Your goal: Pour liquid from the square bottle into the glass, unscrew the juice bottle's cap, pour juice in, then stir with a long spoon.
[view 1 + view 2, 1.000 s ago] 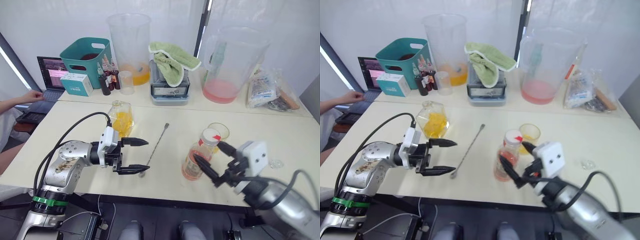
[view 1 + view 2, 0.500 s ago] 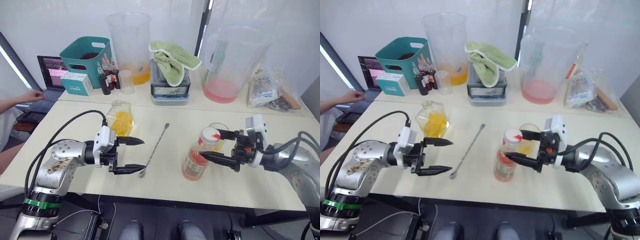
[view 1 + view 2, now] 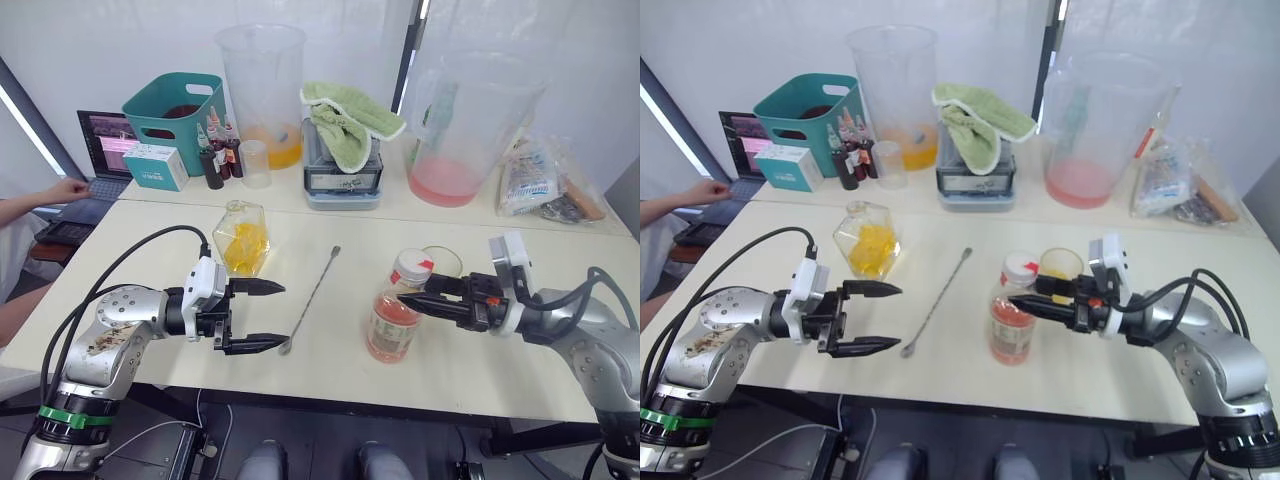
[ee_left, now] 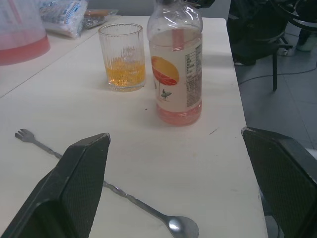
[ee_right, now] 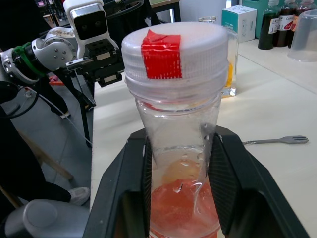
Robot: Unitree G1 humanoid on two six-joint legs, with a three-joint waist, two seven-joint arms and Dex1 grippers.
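The juice bottle point(image 3: 393, 322), with pale pink liquid and a white cap point(image 3: 413, 267) marked red, stands upright at the table's front right. My right gripper point(image 3: 414, 299) comes in from the right, shut on the bottle's neck just under the cap; its pads point(image 5: 225, 173) press both sides of the neck. The glass point(image 3: 441, 263), holding some orange liquid, stands just behind the bottle. The long spoon point(image 3: 313, 295) lies slantwise mid-table. The square bottle point(image 3: 243, 238) with yellow liquid stands to its left. My left gripper point(image 3: 266, 316) hovers open by the spoon's bowl point(image 4: 182, 227), holding nothing.
Along the back stand a teal basket point(image 3: 170, 108), small dark dropper bottles point(image 3: 218, 155), two large clear pitchers point(image 3: 262, 80) point(image 3: 462, 125), a green cloth point(image 3: 350, 120) on a box, and bags point(image 3: 540, 180). A person's hand point(image 3: 62, 190) rests by a laptop point(image 3: 105, 150) at the far left.
My right gripper's fingers have drawn in from a wide spread and now clamp the juice bottle's neck. The left gripper stays open and has barely shifted.
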